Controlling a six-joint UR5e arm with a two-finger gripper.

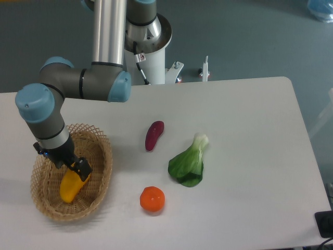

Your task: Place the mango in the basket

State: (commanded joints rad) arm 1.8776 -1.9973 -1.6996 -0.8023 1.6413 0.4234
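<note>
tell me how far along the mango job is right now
Nearly finished. Done: the mango is already inside the basket, low over its woven floor. In hand: the gripper is above the mango and is fully open. Left: lifting the arm clear. The purple vegetable, orange and leafy green lie on the table, untouched.

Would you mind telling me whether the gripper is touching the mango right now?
Not touching. The fixed camera shows the gripper rising away over the mango's upper end, with the mango inside the basket.
</note>
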